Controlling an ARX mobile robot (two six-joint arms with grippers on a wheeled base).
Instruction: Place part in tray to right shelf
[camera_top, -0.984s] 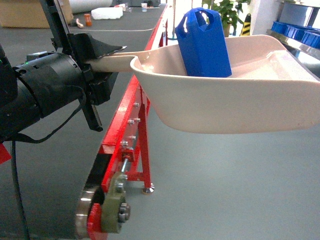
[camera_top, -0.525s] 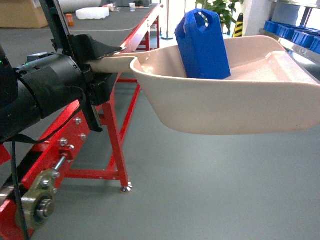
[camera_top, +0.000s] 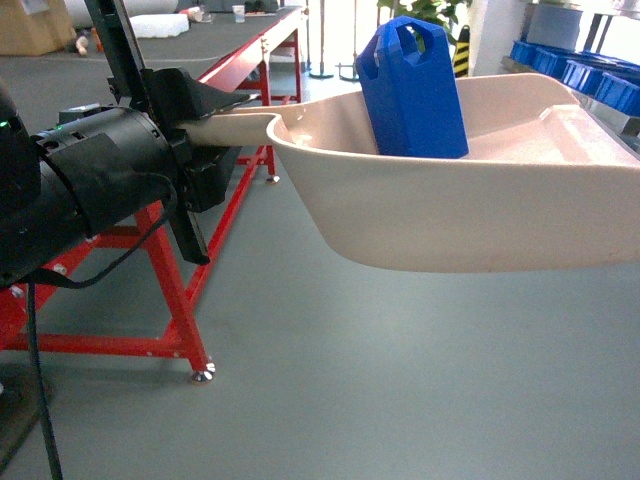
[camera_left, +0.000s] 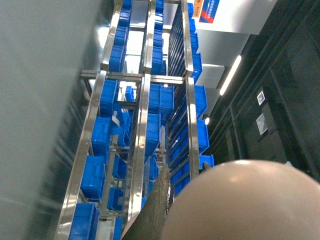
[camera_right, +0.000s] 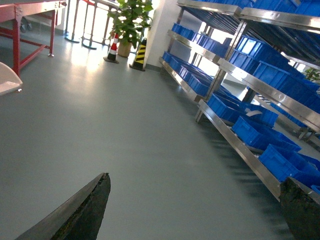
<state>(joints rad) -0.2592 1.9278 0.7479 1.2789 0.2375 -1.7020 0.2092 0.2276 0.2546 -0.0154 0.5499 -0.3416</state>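
Observation:
The pinkish-beige tray (camera_top: 450, 215) hangs in mid-air across the head view, and my left gripper (camera_top: 222, 124) is shut on its flat handle (camera_top: 245, 124). Upright inside the scoop stands the blue part (camera_top: 412, 90), leaning on the back wall. The left wrist view has the tray's rounded back (camera_left: 240, 202) in its lower right corner, with one dark finger (camera_left: 157, 210) beside it. My right gripper (camera_right: 195, 207) is open above the bare floor, holding nothing. The right shelf (camera_right: 250, 155), a steel rack, runs along the right of the right wrist view.
A red-framed conveyor (camera_top: 180, 300) stands at the left, its legs on the grey floor (camera_top: 400, 380). Blue crates (camera_right: 270, 135) fill the steel rack's levels. A potted plant (camera_right: 131, 20) and a striped cone (camera_right: 140, 55) stand at the far end.
The whole view has swung: the red conveyor has slid left and away, and the blue crates show more at the right. Tray and part stay put in my left gripper.

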